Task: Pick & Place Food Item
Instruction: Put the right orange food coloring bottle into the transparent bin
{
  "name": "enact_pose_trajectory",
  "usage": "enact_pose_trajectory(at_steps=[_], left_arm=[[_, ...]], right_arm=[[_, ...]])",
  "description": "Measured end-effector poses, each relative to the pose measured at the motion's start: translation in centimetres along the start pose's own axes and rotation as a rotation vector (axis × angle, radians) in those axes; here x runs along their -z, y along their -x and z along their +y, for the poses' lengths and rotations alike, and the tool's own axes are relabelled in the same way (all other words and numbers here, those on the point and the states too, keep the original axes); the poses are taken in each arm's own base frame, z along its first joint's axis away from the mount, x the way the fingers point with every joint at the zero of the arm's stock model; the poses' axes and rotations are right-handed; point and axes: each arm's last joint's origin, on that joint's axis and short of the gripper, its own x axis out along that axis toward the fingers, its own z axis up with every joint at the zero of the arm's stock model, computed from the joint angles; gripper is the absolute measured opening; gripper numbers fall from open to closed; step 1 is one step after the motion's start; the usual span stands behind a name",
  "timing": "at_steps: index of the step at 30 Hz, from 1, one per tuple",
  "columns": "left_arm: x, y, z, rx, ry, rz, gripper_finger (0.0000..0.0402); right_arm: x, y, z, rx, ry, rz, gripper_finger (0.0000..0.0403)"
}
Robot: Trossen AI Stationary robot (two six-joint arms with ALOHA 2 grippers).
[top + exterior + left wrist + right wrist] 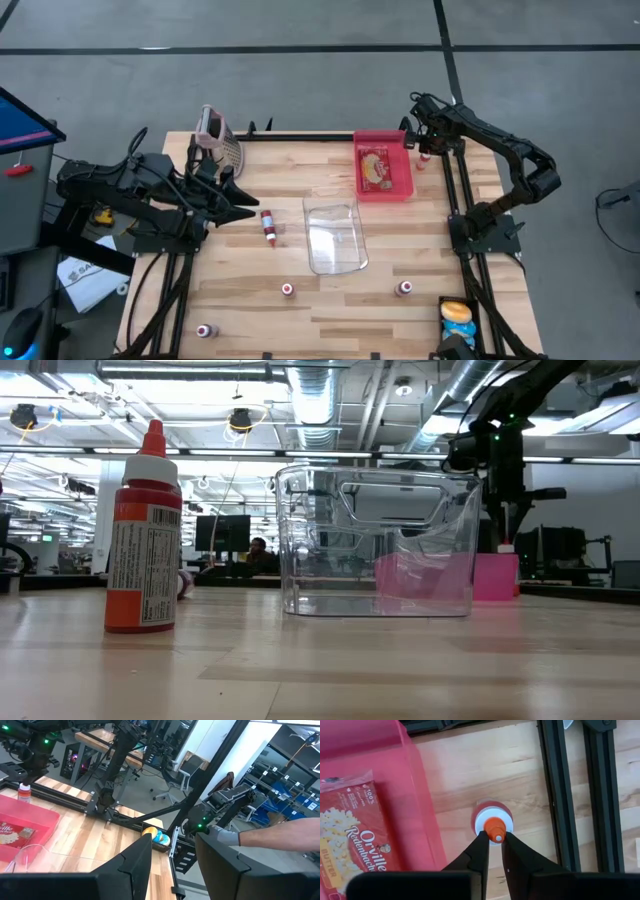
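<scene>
A small red bottle [492, 815] with a white shoulder and an orange nozzle stands upright on the wood at the table's far right, just beside a pink bin [400, 190] that holds a popcorn bag [350, 840]. My right gripper [493, 837] points down over the bottle and is shut on its nozzle. It also shows in the high view, my right gripper [424, 150]. My left gripper [175, 845] hovers level at the table's left side, open and holding nothing. It sits at the left in the high view, my left gripper [245, 205]. My right gripper pinches the bottle's orange nozzle [495, 826] between its two fingertips, one on each side. The fingers come from above, pointing steeply down. The bottle stays upright with its base on the table.
A clear plastic tub [335, 235] sits mid-table, with a red bottle [268, 225] lying on its side to its left. Small bottles [288, 289] stand toward the near edge. A black basket of yellow and blue items sits at the near right. A person's gloved hand [225, 837] shows beyond the table's edge.
</scene>
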Motion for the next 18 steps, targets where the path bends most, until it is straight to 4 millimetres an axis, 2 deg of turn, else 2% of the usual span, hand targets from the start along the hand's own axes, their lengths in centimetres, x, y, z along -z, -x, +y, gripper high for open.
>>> enact_pose_trajectory(at_steps=[8, 18], left_arm=[[0.0, 0.0, 0.0, 0.000, 0.000, 0.000, 0.0149], [0.0, 0.0, 0.0, 0.015, 0.000, 0.008, 0.0149]], right_arm=[[0.6, 0.1, 0.4, 0.010, 0.026, 0.012, 0.0049], [1.5, 0.1, 1.1, 0.009, 0.051, 0.015, 0.0135]])
